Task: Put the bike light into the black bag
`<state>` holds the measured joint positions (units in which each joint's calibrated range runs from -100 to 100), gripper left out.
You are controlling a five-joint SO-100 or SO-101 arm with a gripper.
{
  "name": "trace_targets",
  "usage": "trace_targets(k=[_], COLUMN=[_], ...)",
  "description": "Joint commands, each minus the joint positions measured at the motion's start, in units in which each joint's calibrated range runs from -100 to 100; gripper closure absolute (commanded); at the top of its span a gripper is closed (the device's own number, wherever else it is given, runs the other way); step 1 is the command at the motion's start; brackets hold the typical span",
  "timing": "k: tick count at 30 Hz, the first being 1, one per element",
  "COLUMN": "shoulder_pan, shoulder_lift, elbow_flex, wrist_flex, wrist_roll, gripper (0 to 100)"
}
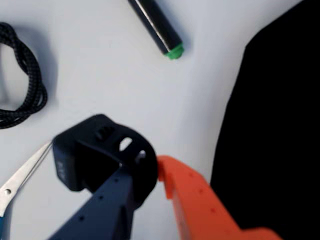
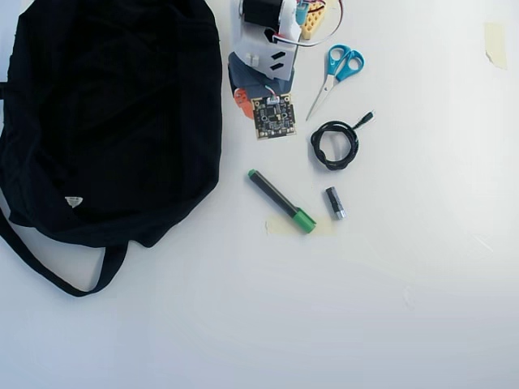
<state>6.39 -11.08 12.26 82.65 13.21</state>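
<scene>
The black bag (image 2: 113, 121) fills the desk's (image 2: 389, 308) far-left corner in the overhead view, its mouth not clearly visible. Just beside its right edge, near the far edge, the gripper (image 1: 150, 172) holds the bike light (image 1: 100, 150), jaws narrowed on the strap as the wrist view shows. Further right lie a green-tipped marker (image 2: 280, 199), scissors (image 2: 334, 74), a coiled cable (image 2: 335, 144) and a small cylinder (image 2: 335, 203). The grasp looks done; the carry is next, calling for a lift and a leftward swing over the bag before release
</scene>
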Motion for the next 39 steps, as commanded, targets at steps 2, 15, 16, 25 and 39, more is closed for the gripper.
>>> trace_targets(k=[2,15,16,25,39], shoulder_pan=[0.9,4.4,4.5,4.0,4.5], shoulder_lift=[-2.5,-8.3,-8.8,-9.3,-9.3], elbow_flex=[-2.7,-2.7,-2.7,-3.1,-6.4], wrist_flex=[0.4,-0.1,0.0,-0.1,-0.5], wrist_roll=[-0.3,-4.7,-4.7,-12.0,-19.1], gripper=[98,98,98,98,98])
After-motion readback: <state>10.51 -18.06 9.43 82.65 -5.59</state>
